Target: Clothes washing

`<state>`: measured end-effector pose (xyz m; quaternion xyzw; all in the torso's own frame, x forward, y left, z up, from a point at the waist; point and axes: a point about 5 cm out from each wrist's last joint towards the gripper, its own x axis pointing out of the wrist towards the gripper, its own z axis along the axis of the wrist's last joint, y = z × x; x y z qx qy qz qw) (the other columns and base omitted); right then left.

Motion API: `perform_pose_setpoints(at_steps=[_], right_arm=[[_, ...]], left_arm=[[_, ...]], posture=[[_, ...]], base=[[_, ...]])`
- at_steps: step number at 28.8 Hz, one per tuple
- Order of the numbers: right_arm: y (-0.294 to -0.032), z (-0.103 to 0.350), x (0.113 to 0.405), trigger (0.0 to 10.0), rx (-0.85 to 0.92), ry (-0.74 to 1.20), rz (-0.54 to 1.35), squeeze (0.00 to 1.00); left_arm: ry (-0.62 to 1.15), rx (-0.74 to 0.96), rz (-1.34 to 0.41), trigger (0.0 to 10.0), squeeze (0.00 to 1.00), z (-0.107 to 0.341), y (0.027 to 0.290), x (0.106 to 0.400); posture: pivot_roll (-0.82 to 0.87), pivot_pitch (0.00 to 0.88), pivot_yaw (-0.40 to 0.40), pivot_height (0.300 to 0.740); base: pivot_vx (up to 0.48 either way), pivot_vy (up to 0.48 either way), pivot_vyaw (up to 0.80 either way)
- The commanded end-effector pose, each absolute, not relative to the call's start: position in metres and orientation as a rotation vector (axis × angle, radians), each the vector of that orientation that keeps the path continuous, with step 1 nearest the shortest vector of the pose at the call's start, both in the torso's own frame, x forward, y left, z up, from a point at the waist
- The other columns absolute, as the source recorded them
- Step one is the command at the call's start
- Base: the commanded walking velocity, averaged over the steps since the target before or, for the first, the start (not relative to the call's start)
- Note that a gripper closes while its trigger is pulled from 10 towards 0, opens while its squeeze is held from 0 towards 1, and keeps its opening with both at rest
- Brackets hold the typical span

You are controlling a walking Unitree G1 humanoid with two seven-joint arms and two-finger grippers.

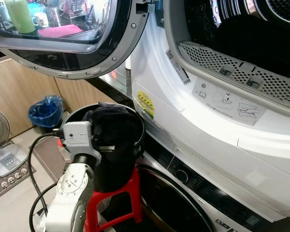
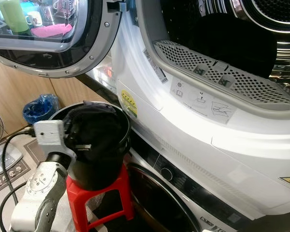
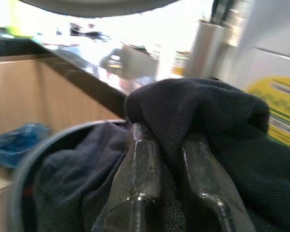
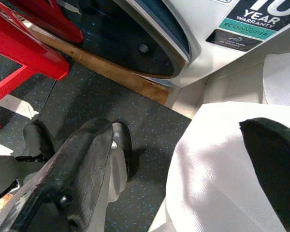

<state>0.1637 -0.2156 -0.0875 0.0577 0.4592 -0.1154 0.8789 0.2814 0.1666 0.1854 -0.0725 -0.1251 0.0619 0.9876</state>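
Up close in the left wrist view, the left gripper [image 3: 171,159] pinches dark cloth [image 3: 203,111] over the bucket [image 1: 135,140]; right gripper's [image 4: 72,164] jaws, can't tell.

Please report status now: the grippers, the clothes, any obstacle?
Left gripper shut on dark garment in black bucket. Right gripper idle, well above floor. Upper machine door open above bucket.
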Motion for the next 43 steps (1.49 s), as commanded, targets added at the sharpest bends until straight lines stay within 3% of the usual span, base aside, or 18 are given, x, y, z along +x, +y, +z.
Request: perform_pose_setpoints(at_steps=[1,5,6,7,8,9,10,11,17,23,30,34,40,43], right_arm=[[-0.217,-0.09,0.157,10.0,0.122,0.974,-0.254,0.0],[-0.217,-0.09,0.159,10.0,0.121,0.971,-0.253,0.0],[-0.217,-0.089,0.159,10.0,0.121,0.97,-0.254,0.0],[-0.217,-0.089,0.159,10.0,0.121,0.97,-0.254,0.0],[-0.217,-0.09,0.159,10.0,0.118,0.973,-0.253,0.0],[-0.217,-0.09,0.159,10.0,0.116,0.975,-0.252,0.0],[-0.216,-0.09,0.158,10.0,0.116,0.976,-0.25,0.0],[-0.216,-0.09,0.158,10.0,0.115,0.977,-0.249,0.0],[-0.215,-0.091,0.157,10.0,0.117,0.98,-0.246,0.0],[-0.216,-0.09,0.157,10.0,0.117,0.978,-0.247,0.0],[-0.216,-0.09,0.159,10.0,0.112,0.974,-0.243,0.0],[-0.217,-0.089,0.16,10.0,0.106,0.97,-0.243,0.0],[-0.216,-0.088,0.161,10.0,0.097,0.965,-0.24,0.0],[-0.216,-0.088,0.162,10.0,0.081,0.96,-0.232,0.0]], left_arm=[[-0.304,-0.157,0.203,0.0,0.0,0.195,0.174,0.278],[-0.251,-0.249,0.269,0.0,0.0,0.19,0.184,0.28],[-0.227,-0.295,0.301,0.7,0.0,0.188,0.189,0.281],[-0.227,-0.295,0.301,0.7,0.0,0.188,0.189,0.281],[-0.191,-0.348,0.315,2.8,0.0,0.185,0.195,0.284],[-0.136,-0.398,0.301,4.7,1.0,0.18,0.198,0.287],[-0.112,-0.408,0.31,6.7,1.0,0.178,0.203,0.288],[-0.111,-0.415,0.325,10.0,1.0,0.177,0.207,0.288],[-0.112,-0.464,0.448,10.0,1.0,0.181,0.245,0.286],[-0.153,-0.519,0.488,10.0,1.0,0.19,0.259,0.277],[-0.058,-0.534,0.451,10.0,1.0,0.178,0.259,0.275],[-0.002,-0.432,0.414,10.0,1.0,0.174,0.257,0.278],[0.051,-0.554,0.451,10.0,1.0,0.164,0.26,0.279],[0.084,-0.512,0.37,10.0,1.0,0.165,0.251,0.282]], posture=[[0.04,0.119,-0.032,0.74],[0.04,0.116,-0.03,0.74],[0.04,0.116,-0.03,0.74],[0.04,0.116,-0.03,0.74],[0.04,0.115,-0.031,0.74],[0.04,0.117,-0.029,0.74],[0.04,0.117,-0.029,0.74],[0.04,0.117,-0.029,0.74],[0.04,0.119,-0.028,0.74],[0.05,0.122,-0.028,0.74],[0.05,0.121,-0.031,0.74],[0.05,0.12,-0.031,0.74],[0.05,0.118,-0.031,0.74],[0.05,0.116,-0.032,0.74]], base=[[0.0,0.0,0.0],[0.0,0.0,0.0],[0.0,0.0,0.0],[0.0,0.0,0.0],[0.0,0.0,0.0],[0.0,0.0,0.0],[0.0,0.0,0.0],[0.0,0.0,0.0],[0.0,0.0,0.0],[0.0,0.0,0.0],[0.0,0.0,0.0],[0.0,0.0,0.0],[0.0,0.0,0.0],[0.0,0.0,0.0]])
